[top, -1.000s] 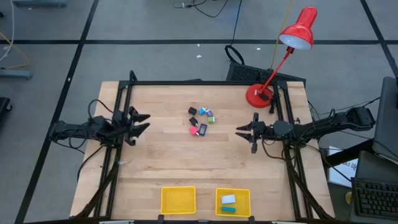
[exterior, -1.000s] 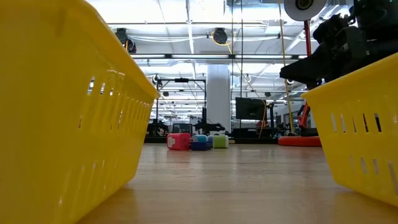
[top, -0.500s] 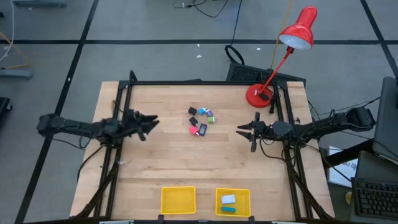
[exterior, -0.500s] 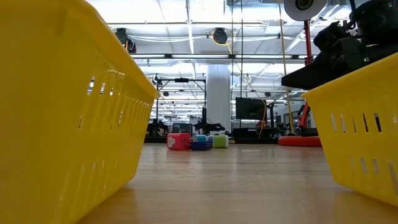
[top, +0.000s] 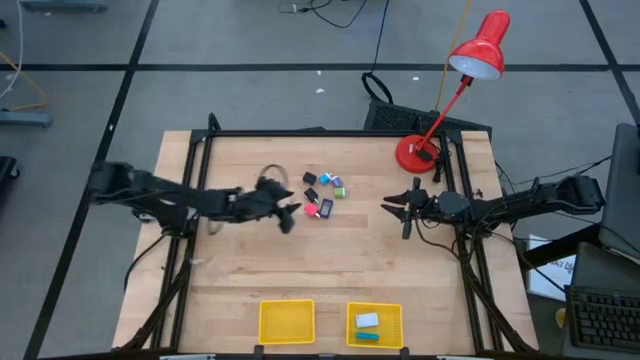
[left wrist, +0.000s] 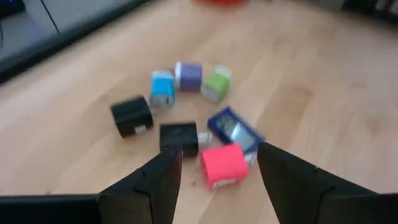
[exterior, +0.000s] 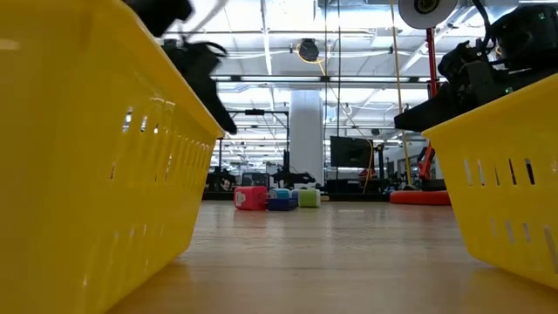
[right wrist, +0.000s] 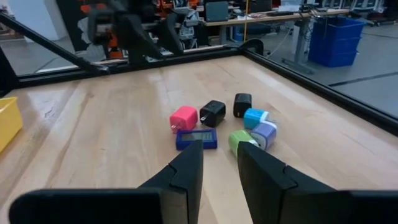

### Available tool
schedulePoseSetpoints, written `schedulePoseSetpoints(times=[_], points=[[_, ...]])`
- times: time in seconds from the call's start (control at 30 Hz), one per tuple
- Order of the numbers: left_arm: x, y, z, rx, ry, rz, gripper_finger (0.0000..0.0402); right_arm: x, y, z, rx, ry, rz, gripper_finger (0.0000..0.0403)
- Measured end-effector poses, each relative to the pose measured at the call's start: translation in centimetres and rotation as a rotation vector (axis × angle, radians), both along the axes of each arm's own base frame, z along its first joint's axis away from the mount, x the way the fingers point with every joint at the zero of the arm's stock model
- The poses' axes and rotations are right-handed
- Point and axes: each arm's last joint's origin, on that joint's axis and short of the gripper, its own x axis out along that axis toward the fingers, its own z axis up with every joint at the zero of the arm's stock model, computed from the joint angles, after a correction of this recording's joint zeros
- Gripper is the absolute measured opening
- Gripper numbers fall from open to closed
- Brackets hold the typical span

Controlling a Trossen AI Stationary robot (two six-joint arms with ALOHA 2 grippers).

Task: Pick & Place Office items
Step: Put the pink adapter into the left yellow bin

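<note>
left end effector (top: 290, 212) motion-blurred, trays (exterior: 87, 157) edge-cropped

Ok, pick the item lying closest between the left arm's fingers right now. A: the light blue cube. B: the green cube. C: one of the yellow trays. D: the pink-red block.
D: in the left wrist view the pink-red block lies on the wood just ahead of the gap between the open fingers, with the light blue cube and green cube farther off.
</note>
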Motion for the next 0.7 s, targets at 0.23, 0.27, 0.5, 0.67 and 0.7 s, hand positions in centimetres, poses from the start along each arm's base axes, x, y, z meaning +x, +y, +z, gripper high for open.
schedulePoseSetpoints(times=[0.23,0.27,0.5,0.67,0.7], points=[[5.4,0.3,-0.8,0.104,0.339,-0.153,0.0245,0.0,0.0,-0.1,0.001,0.009,0.005,0.0089],[6.0,0.3,-1.0,0.130,0.371,-0.180,0.0252,0.0,0.0,-0.1,0.001,0.010,0.006,0.0089],[8.5,0.6,-3.4,0.315,0.539,-0.378,0.0279,0.0,0.3,-0.2,0.013,0.015,0.082,0.0089],[8.5,1.7,-5.2,0.312,0.627,-0.386,0.0274,0.0,0.3,-0.2,0.033,0.011,0.083,0.0089],[8.5,1.8,-5.5,0.299,0.633,-0.381,0.0270,0.0,0.3,-0.2,0.036,0.011,0.082,0.0089]])
